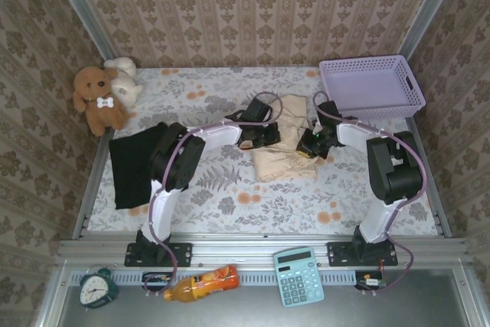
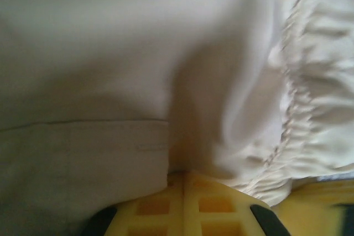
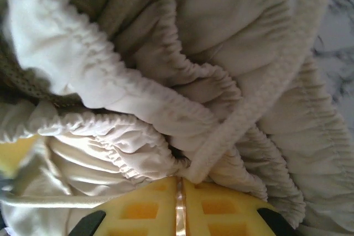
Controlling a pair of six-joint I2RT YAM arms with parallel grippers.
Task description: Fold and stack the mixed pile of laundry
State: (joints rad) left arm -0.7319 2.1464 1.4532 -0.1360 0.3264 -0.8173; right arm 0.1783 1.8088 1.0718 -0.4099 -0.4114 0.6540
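Both clamped on rumpled, elastic-hemmed beige garment (image 1: 285,162): left end effector (image 2: 185,181), right end effector (image 3: 179,186).

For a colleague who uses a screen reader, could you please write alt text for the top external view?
Seen from above, the left fingers and right fingers pinch opposite sides of a pale beige garment on a floral table. A black garment lies at the left edge, plush toys sit far left, and a lavender basket stands far right.
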